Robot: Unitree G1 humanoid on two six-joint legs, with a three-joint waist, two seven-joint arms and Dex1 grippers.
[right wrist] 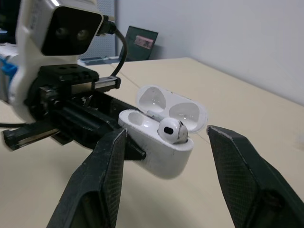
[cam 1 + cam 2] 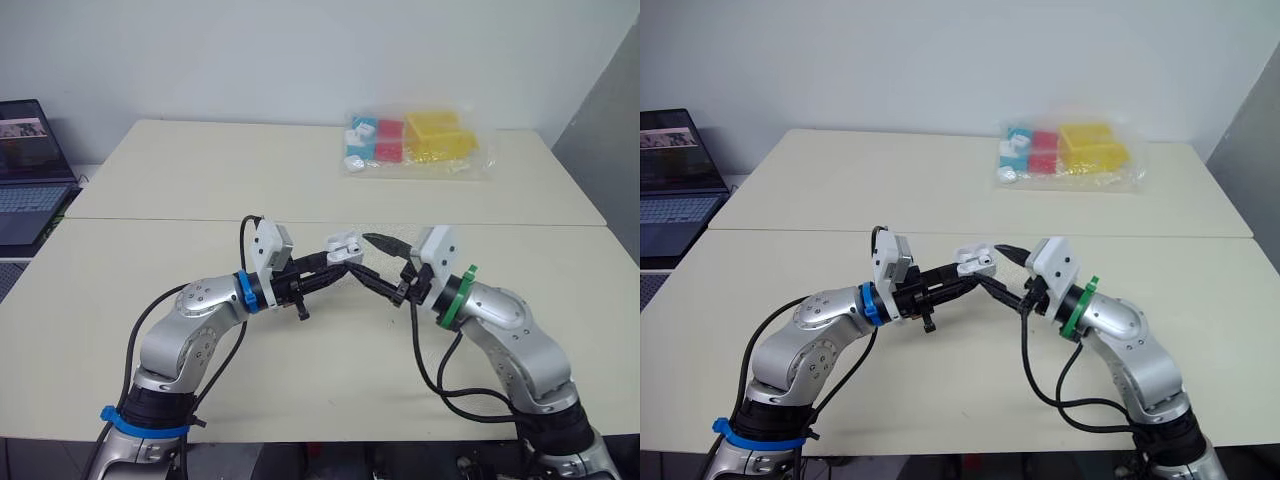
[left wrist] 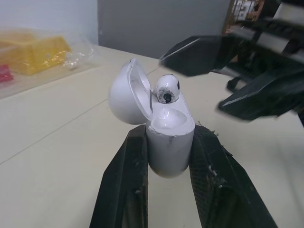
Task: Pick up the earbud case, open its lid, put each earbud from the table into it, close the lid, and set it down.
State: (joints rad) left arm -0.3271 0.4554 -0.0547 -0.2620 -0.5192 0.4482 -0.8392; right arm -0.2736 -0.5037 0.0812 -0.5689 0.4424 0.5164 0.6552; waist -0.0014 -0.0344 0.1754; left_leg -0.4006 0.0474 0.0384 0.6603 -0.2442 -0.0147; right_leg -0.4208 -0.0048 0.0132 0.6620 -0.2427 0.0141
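Note:
My left gripper (image 2: 335, 262) is shut on the white earbud case (image 2: 343, 247), holding it above the middle of the near table. In the left wrist view the case body (image 3: 168, 142) sits between the two black fingers (image 3: 126, 185), with its lid (image 3: 126, 92) swung open. One white earbud (image 3: 166, 89) sits in a slot of the case, its head sticking up, and the other slot looks bare. My right gripper (image 2: 360, 255) is open just to the right of the case. In the right wrist view its fingers (image 1: 102, 175) stand either side of the case (image 1: 159, 142) without touching it.
A clear plastic bag (image 2: 415, 140) of coloured blocks lies at the back right of the far table. An open laptop (image 2: 30, 170) stands off the table's left edge. A seam (image 2: 150, 220) runs between the two cream tables.

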